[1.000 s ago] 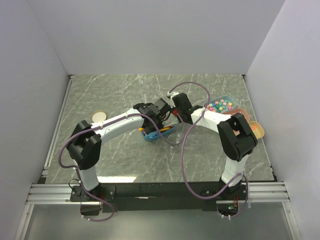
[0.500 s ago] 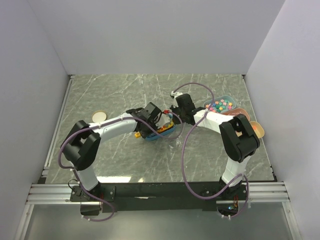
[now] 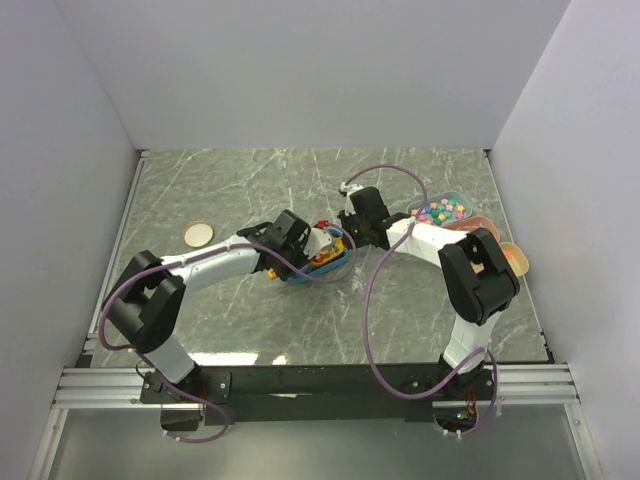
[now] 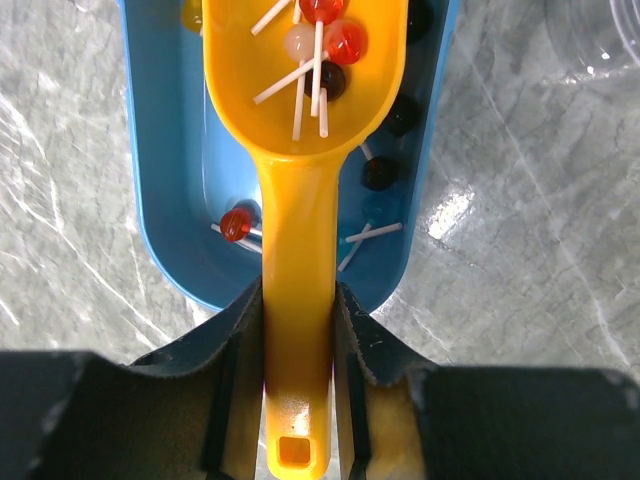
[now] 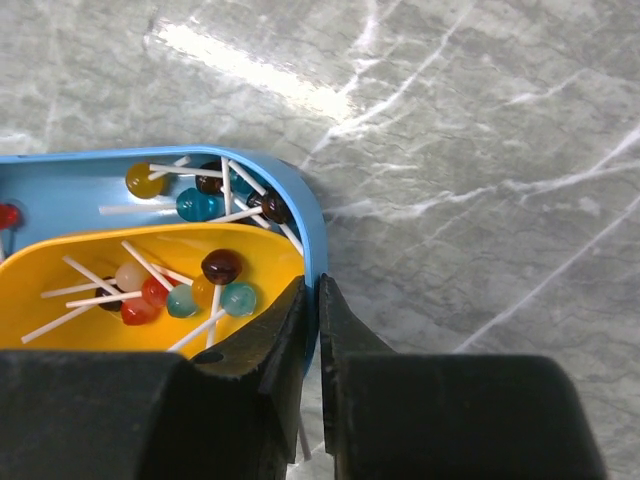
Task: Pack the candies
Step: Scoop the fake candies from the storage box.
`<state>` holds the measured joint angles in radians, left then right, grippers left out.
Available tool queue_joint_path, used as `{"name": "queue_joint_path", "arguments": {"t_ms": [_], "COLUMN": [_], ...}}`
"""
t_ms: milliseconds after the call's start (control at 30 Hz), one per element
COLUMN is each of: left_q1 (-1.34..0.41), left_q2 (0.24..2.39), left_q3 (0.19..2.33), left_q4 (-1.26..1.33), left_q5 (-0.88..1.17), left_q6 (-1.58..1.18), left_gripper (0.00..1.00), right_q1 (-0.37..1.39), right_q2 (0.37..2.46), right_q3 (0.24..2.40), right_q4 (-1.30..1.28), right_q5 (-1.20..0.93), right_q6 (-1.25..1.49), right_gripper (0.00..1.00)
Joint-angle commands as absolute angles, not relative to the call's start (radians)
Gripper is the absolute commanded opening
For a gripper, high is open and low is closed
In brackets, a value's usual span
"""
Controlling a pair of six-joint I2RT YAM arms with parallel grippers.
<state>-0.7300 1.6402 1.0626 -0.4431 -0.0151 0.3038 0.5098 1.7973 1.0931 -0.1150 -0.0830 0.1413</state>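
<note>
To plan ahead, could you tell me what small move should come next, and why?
Probably lift the yellow scoop level: the left gripper grips its handle, lollipops sit in its bowl, and the right gripper pinches the rim of the blue tray.

One left end effector (image 4: 298, 297) and one right end effector (image 5: 311, 290) are being shown, with one yellow scoop (image 4: 300, 180) and one blue tray (image 4: 170, 200). Roughly seven candies (image 5: 221, 266) are being carried in the scoop, at least five more in the tray. On the counter (image 3: 250, 180), one tan lid (image 3: 198, 233), one tub of pastel sweets (image 3: 440, 210) and two orange tubs (image 3: 516, 260) are being seen.
</note>
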Motion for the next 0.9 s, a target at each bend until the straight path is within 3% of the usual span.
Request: {"name": "queue_joint_path", "arguments": {"t_ms": [0, 733, 867], "left_q1": [-0.721, -0.707, -0.707], "left_q2": [1.575, 1.471, 1.439], "left_q3": [1.031, 0.933, 0.916], "left_q4": [-0.38, -0.339, -0.33], "left_q5": [0.028, -0.032, -0.032], "left_q6": [0.281, 0.278, 0.279], "left_gripper": [0.01, 0.01, 0.01], "right_q1": [0.509, 0.509, 0.509], "right_q2": [1.752, 1.805, 1.793], "right_q3": [1.146, 1.212, 1.218], "right_q4": [-0.112, -0.196, -0.206], "right_q5": [-0.084, -0.006, -0.008], "right_q6": [0.169, 0.19, 0.196], "right_gripper": [0.16, 0.18, 0.29]}}
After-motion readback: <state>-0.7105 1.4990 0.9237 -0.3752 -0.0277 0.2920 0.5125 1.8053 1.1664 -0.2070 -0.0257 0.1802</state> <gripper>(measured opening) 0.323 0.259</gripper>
